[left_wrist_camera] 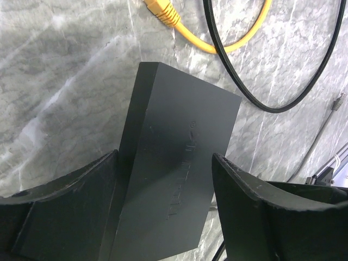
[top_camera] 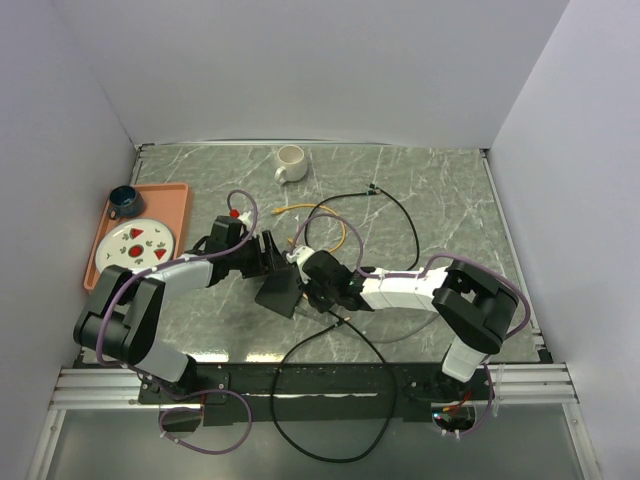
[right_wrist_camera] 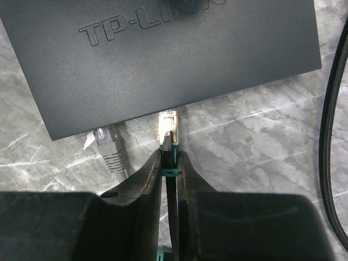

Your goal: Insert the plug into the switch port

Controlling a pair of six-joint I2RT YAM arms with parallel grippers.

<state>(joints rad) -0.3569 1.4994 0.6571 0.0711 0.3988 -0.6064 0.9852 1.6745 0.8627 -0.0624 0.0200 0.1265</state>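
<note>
**A:** How far along is the insertion?

**B:** Not finished, I'd judge. The clear plug (right_wrist_camera: 167, 122) has its tip right at the near long edge of the TP-Link switch (right_wrist_camera: 163, 54). It is lined up, but most of it is outside. The switch port is hidden under that edge, so I cannot tell whether the tip has entered. The push home is what remains.

**A:** Is anything else at that edge?

**B:** A grey-booted plug (right_wrist_camera: 109, 148) sits just beside ours along the same switch edge, and it looks seated.

**A:** And the grippers?

**B:** The right gripper (right_wrist_camera: 169, 156) is pinched tight on the rear of the plug, with its fingers nearly together and aimed straight at the switch edge. The left gripper (left_wrist_camera: 166, 157) straddles the switch with its fingers (left_wrist_camera: 81, 190) spread wide, one on each side. It looks ready to clamp on as a brace.

**A:** What about the arm poses?

**B:** Seen from overhead, the left arm stretches forward and inward to the switch. The right arm is folded at the elbow, and its forearm runs across the table to the switch from the other side.
</note>
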